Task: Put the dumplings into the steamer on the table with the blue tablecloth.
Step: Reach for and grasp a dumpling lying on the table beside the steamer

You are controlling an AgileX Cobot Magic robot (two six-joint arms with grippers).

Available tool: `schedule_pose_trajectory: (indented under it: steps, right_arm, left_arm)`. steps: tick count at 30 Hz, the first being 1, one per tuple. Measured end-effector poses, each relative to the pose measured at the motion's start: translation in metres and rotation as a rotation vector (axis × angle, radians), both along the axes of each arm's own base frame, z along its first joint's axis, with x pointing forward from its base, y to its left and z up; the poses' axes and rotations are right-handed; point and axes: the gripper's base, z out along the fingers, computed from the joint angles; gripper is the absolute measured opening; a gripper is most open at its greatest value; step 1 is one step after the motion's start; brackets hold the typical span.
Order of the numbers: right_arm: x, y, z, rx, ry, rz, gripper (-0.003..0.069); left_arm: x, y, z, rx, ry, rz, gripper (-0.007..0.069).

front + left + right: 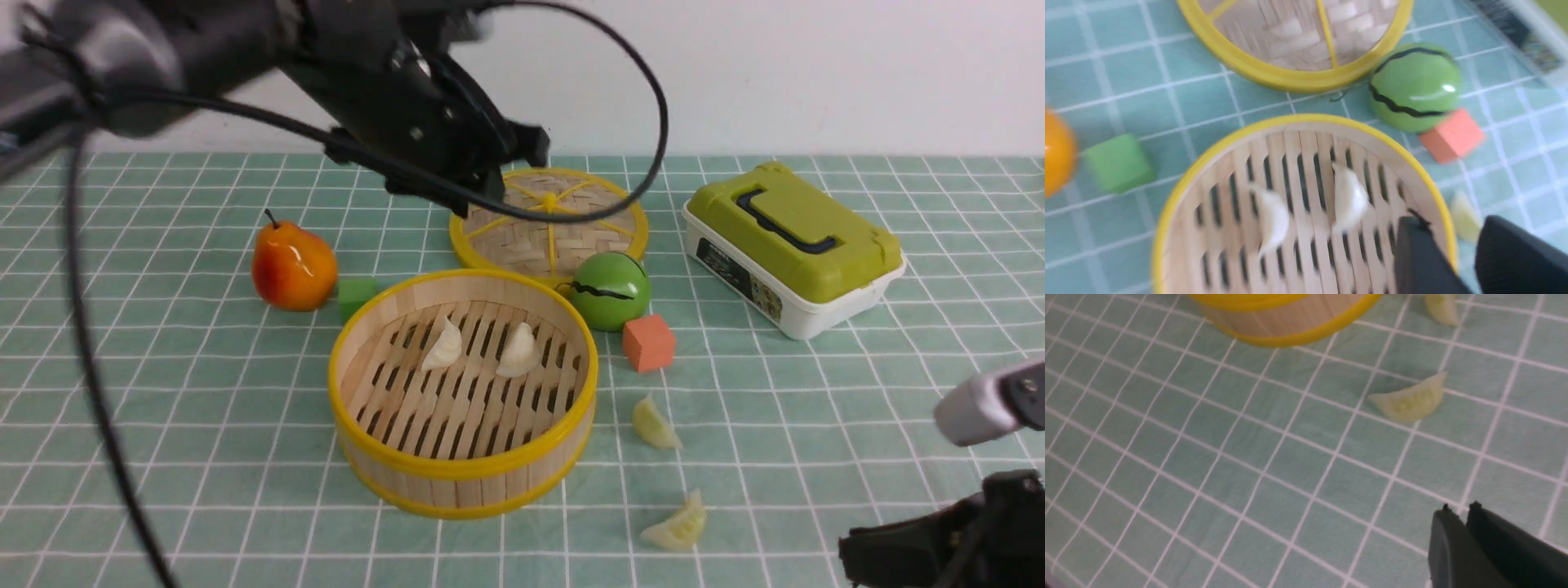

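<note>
With two cream dumplings inside the steamer, our left gripper hung above it, parted and empty, presumably after a release, while our right gripper, nearly closed, waited near the yellow-green pair beside it.

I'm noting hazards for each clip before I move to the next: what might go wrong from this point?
The left claw, open and empty, might knock the steamer if it comes down low, since the wrist view shows it over the rim.

The dumpling beside the steamer lies near the orange block, so a reaching claw could bump the block.

Its black cable loops in front of the woven disc and might snag.
</note>
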Motion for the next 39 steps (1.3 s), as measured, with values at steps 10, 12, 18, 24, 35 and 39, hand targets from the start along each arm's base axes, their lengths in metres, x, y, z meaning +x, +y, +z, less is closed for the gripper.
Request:
schedule_pose_trajectory:
  steps: [10,12,18,24,35,39]
  right_arm:
    - [0.072,0.058,-0.003,-0.134,0.133,0.150,0.0133]
    - [0.090,0.066,-0.008,-0.189,0.162,0.157,0.0183]
    - [0.148,0.083,-0.024,-0.327,0.190,0.135,0.0332]
    - [0.197,0.101,-0.052,-0.341,0.160,0.081,0.0367]
    - [0.218,0.110,-0.092,-0.364,0.206,0.064,0.0203]
    - [0.212,0.108,-0.082,-0.384,0.254,0.086,0.0203]
  left_arm:
    - [-0.163,0.081,0.044,0.018,-0.098,-0.031,-0.0015]
    - [-0.195,0.099,0.034,-0.013,-0.168,-0.005,-0.0015]
    - [-0.257,0.139,-0.024,-0.030,-0.235,0.103,-0.0015]
    - [-0.277,0.151,-0.065,0.027,-0.215,0.102,-0.0015]
    - [-0.284,0.158,-0.087,0.063,-0.330,0.082,-0.0015]
    - [-0.288,0.160,-0.089,0.063,-0.361,0.082,-0.0015]
